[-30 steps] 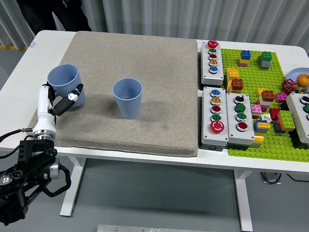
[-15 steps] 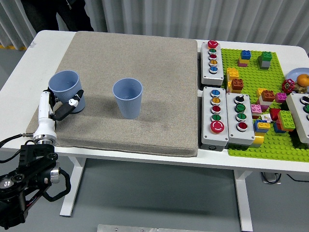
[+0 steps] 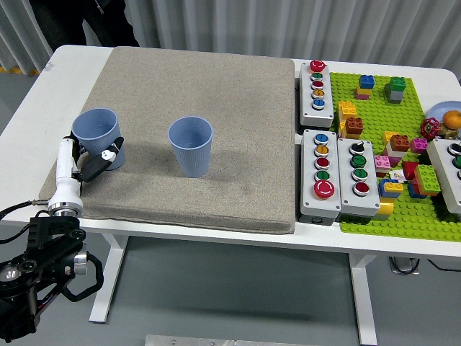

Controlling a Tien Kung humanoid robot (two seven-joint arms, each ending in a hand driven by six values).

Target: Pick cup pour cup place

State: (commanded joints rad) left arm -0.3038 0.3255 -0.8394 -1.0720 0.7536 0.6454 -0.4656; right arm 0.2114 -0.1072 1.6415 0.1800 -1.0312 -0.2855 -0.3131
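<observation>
White tabletop [image 3: 65, 65] across the whole view, near edge at 6 o'clock. Large beige mat [image 3: 194, 137] over the left and middle. At 3 o'clock of the mat, a green brick baseplate [image 3: 374, 216] loaded with coloured bricks. Between mat and baseplate, three grey button boxes: one at the far side [image 3: 317, 88], two side by side nearer [image 3: 323, 175] [image 3: 359, 176]; a fourth box [image 3: 454, 169] cut off at the right edge. Small orange ball [image 3: 451, 119] in a dish at the far right.

On the mat, two blue cups. Middle cup [image 3: 191, 146] upright, standing alone, well apart from the other. Left cup [image 3: 99, 137] near the mat's 9 o'clock edge, mouth up, seemingly resting on the mat. Left robot hand [image 3: 85, 160] at 7 o'clock of that cup, white and black fingers wrapped about its lower wall, grasping it. Black arm trailing down to the lower left corner, off the tabletop.

At 11 o'clock beyond the tabletop, a person's dark clothing [image 3: 108, 18], partly cut off.
</observation>
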